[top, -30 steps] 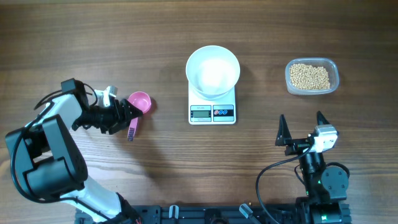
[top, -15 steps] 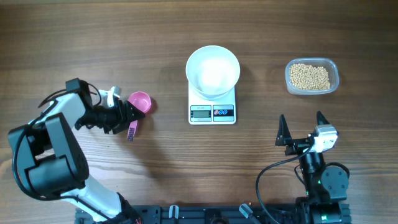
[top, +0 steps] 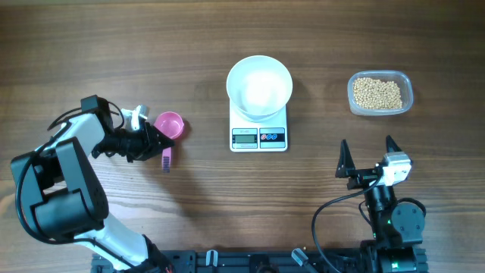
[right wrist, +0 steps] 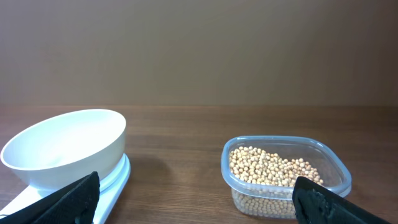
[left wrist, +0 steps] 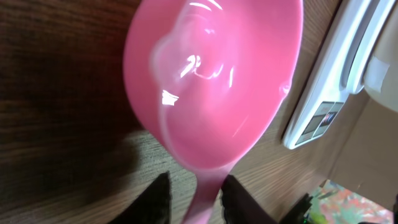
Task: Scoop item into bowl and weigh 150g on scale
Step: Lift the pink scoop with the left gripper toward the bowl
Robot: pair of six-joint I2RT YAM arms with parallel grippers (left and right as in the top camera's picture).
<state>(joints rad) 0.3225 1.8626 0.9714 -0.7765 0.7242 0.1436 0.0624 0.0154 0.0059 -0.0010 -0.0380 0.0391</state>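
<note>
A pink scoop [top: 169, 123] lies on the table left of the scale [top: 259, 138], its cup [left wrist: 211, 81] filling the left wrist view. My left gripper [top: 158, 144] [left wrist: 196, 182] has its jaws either side of the scoop's handle [left wrist: 205, 199]; one finger touches it, while a narrow gap shows at the other. The white bowl [top: 259, 83] [right wrist: 62, 146] sits empty on the scale [right wrist: 115, 180]. Pale beans [top: 378, 92] [right wrist: 273, 169] fill a clear tub at the right. My right gripper [top: 367, 148] [right wrist: 196, 186] stands wide open and empty near the front edge.
The clear tub [top: 410, 95] stands to the right of the scale, apart from it. The scale's display and buttons [top: 259, 137] face the front. The left arm's body [top: 57, 189] takes up the front left corner.
The left jaws have narrowed around the scoop's handle, and the handle's end has swung slightly right. The right arm, bowl and tub have not moved.
</note>
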